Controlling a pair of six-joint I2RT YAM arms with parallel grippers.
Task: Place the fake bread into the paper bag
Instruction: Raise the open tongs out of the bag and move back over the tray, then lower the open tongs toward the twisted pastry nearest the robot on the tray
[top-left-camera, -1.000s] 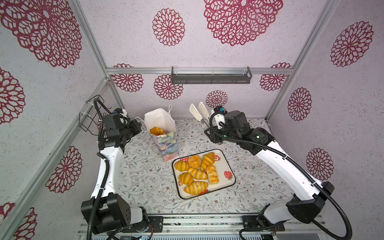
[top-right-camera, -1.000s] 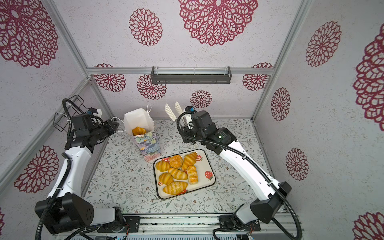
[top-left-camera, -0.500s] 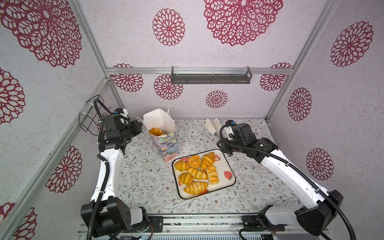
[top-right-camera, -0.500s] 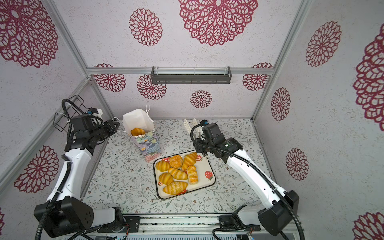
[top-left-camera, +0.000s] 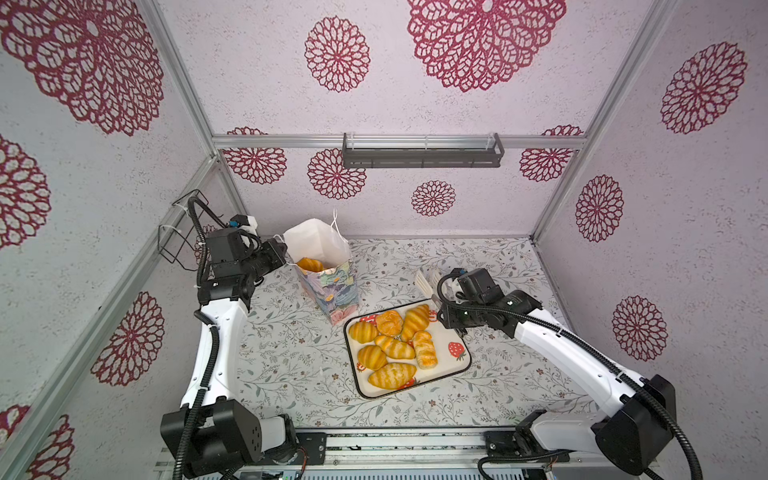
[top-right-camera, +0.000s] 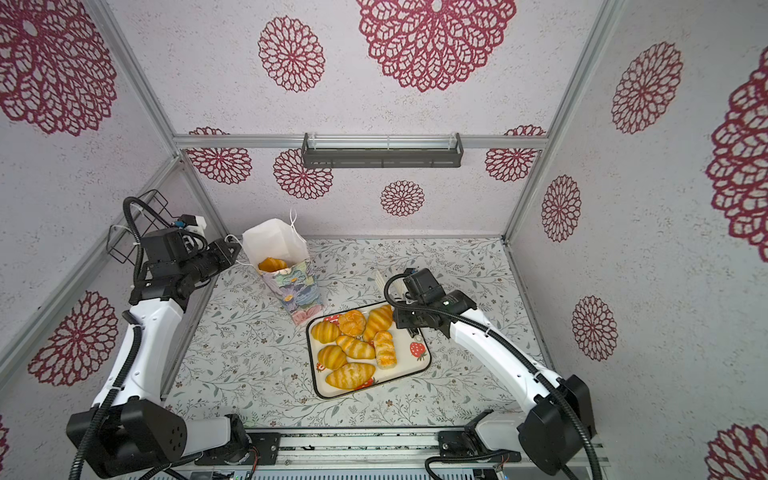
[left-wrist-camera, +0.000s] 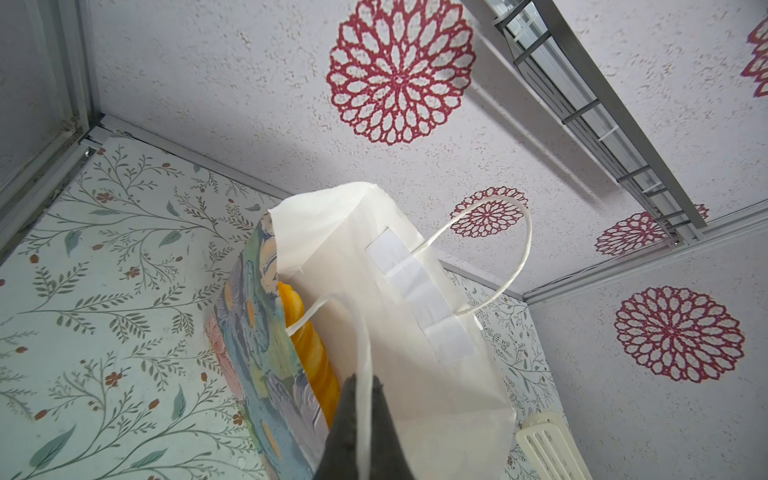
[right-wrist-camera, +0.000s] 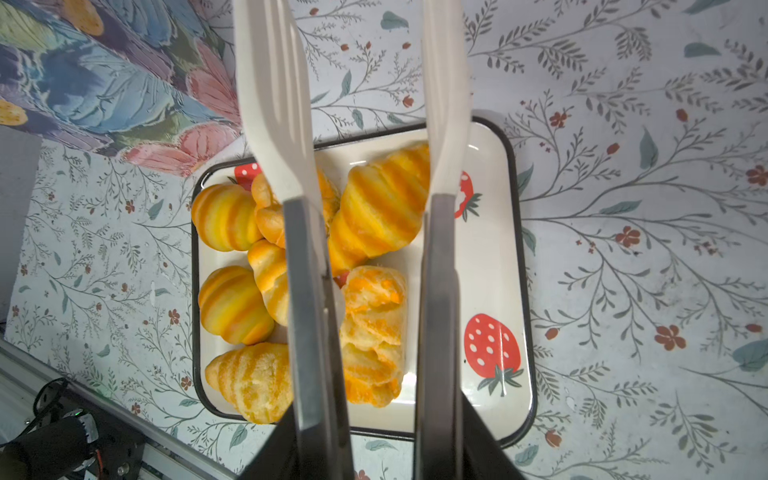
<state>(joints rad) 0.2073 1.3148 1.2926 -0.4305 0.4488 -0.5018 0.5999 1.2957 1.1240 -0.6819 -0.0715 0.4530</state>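
**Tongs hang empty by the tray, one pastry bagged and seven to go**

The left gripper (left-wrist-camera: 361, 386) is clamped on a cord handle (left-wrist-camera: 305, 318) of the bag (top-left-camera: 332, 291), which stands on the worktop (top-left-camera: 291, 353) just beside the tray (right-wrist-camera: 494, 257), mouth open, one piece of bread (top-left-camera: 309, 264) inside. The right gripper (right-wrist-camera: 378, 453) grips white tongs (right-wrist-camera: 274, 104), whose blades stand apart with nothing between them, raised near the tray's far end and clear of the seven pieces on it. The step in hand looks like the approach for another pick. The next move calls for lowering the blades astride one piece, likely the croissant (right-wrist-camera: 382, 208) nearest them, squeezing without nudging its neighbours, then lifting over the bag's rim while the left gripper steadies the bag.
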